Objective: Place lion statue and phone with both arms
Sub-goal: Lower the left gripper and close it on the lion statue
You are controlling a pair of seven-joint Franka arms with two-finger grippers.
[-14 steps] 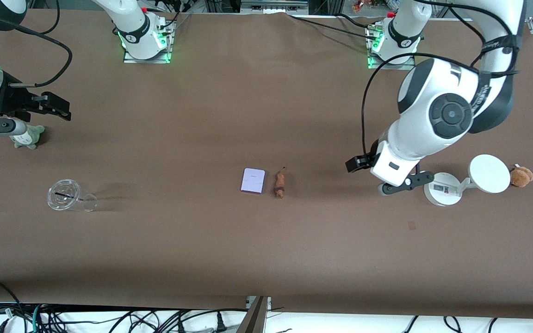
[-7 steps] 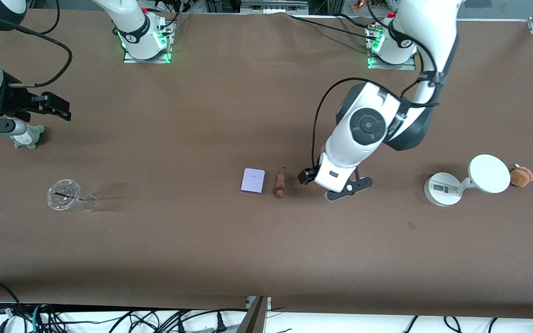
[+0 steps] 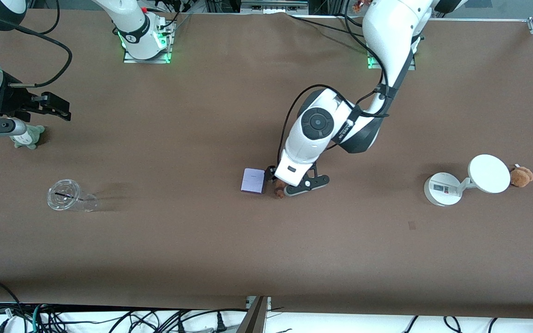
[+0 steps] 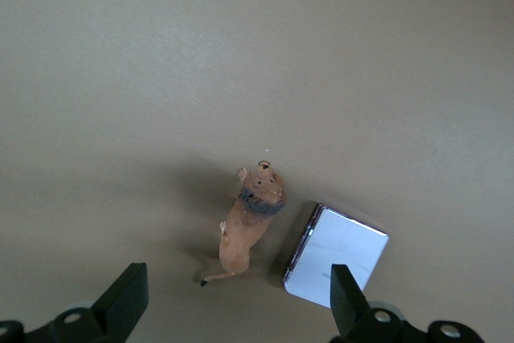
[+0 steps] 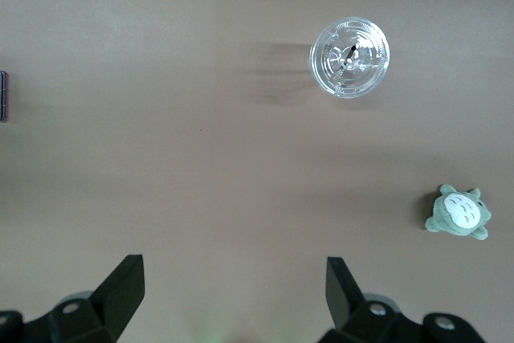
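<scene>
The lion statue (image 3: 279,192) lies on the brown table near its middle, mostly hidden under my left hand. The left wrist view shows the whole statue (image 4: 250,226), lying on its side. The phone (image 3: 253,180) lies flat beside it toward the right arm's end, and also shows in the left wrist view (image 4: 337,256). My left gripper (image 3: 281,184) hangs open over the lion, one finger on each side of it (image 4: 237,311), touching nothing. My right gripper (image 3: 56,106) waits open and empty (image 5: 233,295), high over the right arm's end of the table.
A clear plastic cup (image 3: 65,195) (image 5: 350,59) and a grey-green plush (image 3: 28,136) (image 5: 458,213) sit toward the right arm's end. A white stand with a round disc (image 3: 461,185) and a fluffy brown plush (image 3: 521,176) sit toward the left arm's end.
My left arm has swept from beside the white stand to the table's middle, and its gripper now hangs over the lion. The right arm has not moved.
</scene>
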